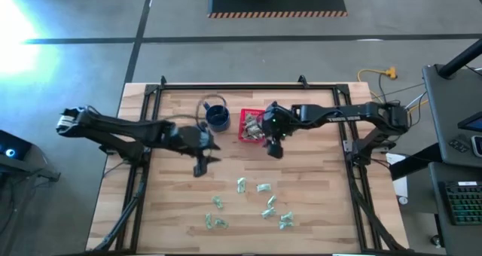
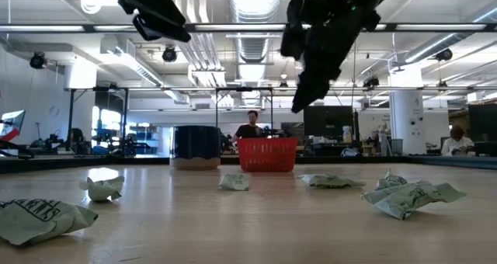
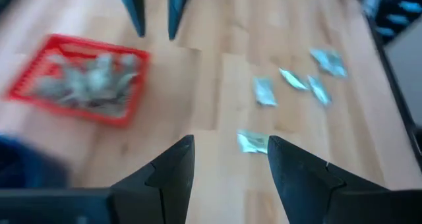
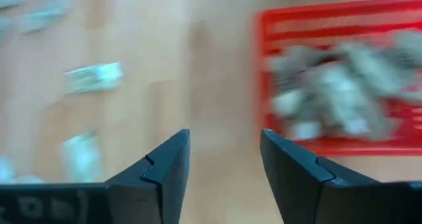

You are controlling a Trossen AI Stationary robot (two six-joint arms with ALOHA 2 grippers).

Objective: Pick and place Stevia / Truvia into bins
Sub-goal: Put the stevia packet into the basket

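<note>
Toward the worktop's (image 1: 316, 211) near edge lie loose Stevia sachets (image 1: 263, 188), crumpled, their print hard to read; in the low view the nearest one is cut off at the frame's edge. Farther in, the left gripper (image 1: 202, 166) hangs above bare wood, fingers spread, holding nothing. The right gripper (image 1: 273, 147) hovers just beside the red basket (image 1: 248, 126), fingers spread and empty. The basket, near the far edge, holds a blurred heap of sachets; a dark blue mug (image 1: 217, 118) stands just beside it.
</note>
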